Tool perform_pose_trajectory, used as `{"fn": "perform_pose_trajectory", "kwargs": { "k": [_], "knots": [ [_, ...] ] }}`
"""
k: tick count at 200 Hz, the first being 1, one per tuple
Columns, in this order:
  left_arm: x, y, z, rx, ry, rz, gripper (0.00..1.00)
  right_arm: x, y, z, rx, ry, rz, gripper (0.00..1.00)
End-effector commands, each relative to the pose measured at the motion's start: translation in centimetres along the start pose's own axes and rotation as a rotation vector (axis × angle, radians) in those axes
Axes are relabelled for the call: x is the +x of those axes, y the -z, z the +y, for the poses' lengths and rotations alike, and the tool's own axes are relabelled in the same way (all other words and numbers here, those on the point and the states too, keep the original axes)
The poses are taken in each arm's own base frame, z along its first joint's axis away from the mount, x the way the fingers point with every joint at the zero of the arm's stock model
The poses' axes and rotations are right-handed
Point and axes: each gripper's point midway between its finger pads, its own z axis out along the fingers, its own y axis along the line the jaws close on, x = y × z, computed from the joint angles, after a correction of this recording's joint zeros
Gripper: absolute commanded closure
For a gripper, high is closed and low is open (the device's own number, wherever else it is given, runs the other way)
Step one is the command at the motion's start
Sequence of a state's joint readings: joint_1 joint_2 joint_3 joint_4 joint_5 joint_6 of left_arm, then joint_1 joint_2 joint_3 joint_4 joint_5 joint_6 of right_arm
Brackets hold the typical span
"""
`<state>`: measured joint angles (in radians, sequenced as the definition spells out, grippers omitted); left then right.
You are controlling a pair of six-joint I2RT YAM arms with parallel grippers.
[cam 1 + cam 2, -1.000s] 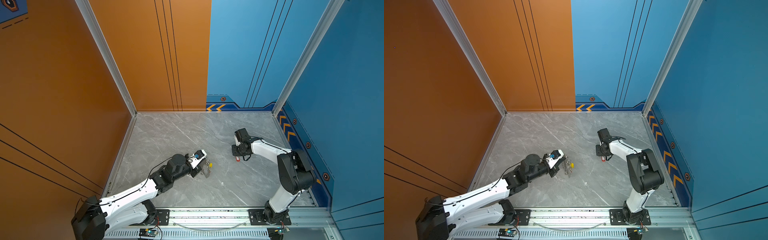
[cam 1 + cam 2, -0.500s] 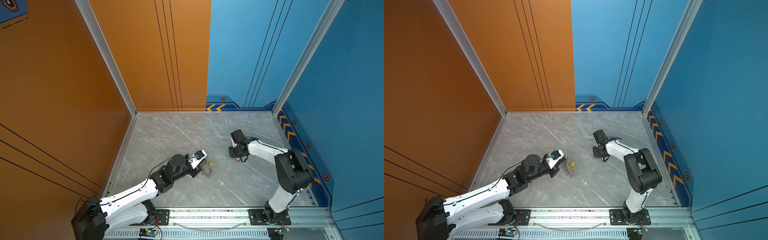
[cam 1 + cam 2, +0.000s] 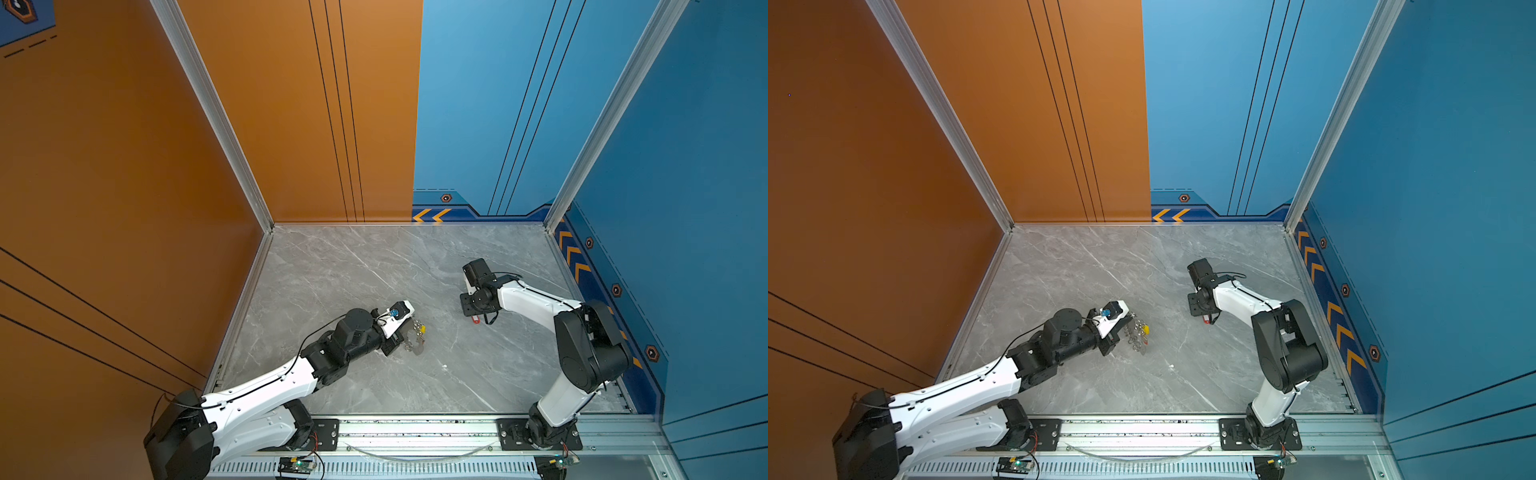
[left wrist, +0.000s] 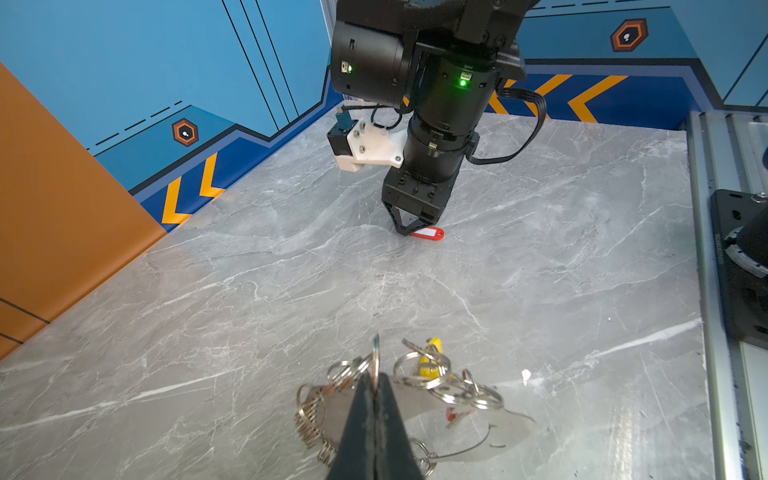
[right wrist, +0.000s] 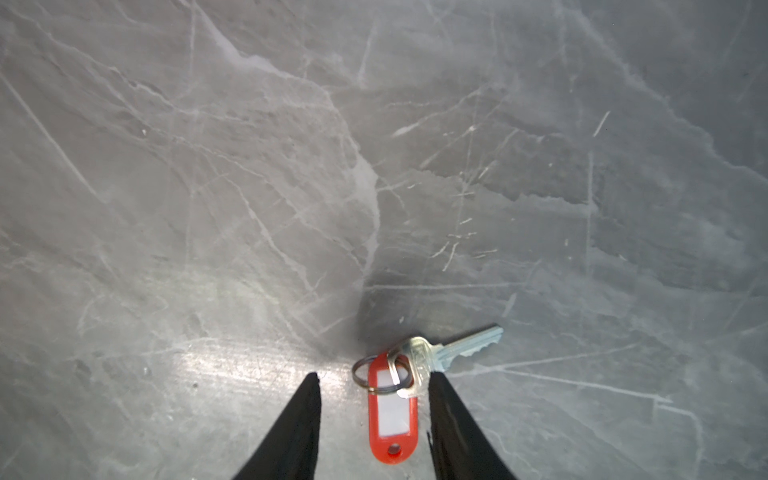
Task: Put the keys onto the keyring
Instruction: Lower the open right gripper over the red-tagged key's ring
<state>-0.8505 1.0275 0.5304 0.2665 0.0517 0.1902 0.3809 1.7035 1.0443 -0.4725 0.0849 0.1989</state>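
My left gripper (image 4: 376,377) is shut on one upright ring of the keyring (image 4: 419,370), a tangle of silver rings and a coil hanging above the grey table, seen in both top views (image 3: 415,338) (image 3: 1138,337). A yellow-tagged key (image 4: 432,358) sits among the rings. My right gripper (image 5: 374,376) stands open, tips near the table, straddling a red-tagged key (image 5: 390,415) with its silver blade (image 5: 461,347) lying flat. That red tag (image 3: 475,319) (image 4: 430,235) lies well right of the keyring.
A thin silvery plate (image 4: 494,432) hangs under the rings. A small white speck (image 3: 444,366) sits on the table (image 3: 374,270). Orange and blue walls close in three sides; a metal rail (image 3: 415,430) runs along the front.
The right gripper has shifted slightly left and its jaws have spread apart around the red-tagged key. The left arm and the keyring have not moved.
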Motion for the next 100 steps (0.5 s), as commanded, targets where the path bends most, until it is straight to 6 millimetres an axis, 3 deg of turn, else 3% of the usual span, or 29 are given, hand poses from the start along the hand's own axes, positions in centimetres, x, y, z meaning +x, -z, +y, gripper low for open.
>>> {"fn": "perform_pose_trajectory", "kwargs": {
  "k": [1,52,100],
  "knots": [
    [-0.8,-0.1,0.0,-0.011,-0.003,-0.033,1.00,0.0,0.3,-0.2,0.027,0.016,0.009,0.60],
    [-0.8,0.0,0.2,-0.018,-0.004,-0.032,1.00,0.6,-0.7,-0.9,0.078,0.051,0.043,0.61],
    [-0.5,-0.3,0.1,-0.015,-0.003,-0.020,1.00,0.3,-1.3,-1.0,0.104,0.064,0.048,0.68]
  ]
}}
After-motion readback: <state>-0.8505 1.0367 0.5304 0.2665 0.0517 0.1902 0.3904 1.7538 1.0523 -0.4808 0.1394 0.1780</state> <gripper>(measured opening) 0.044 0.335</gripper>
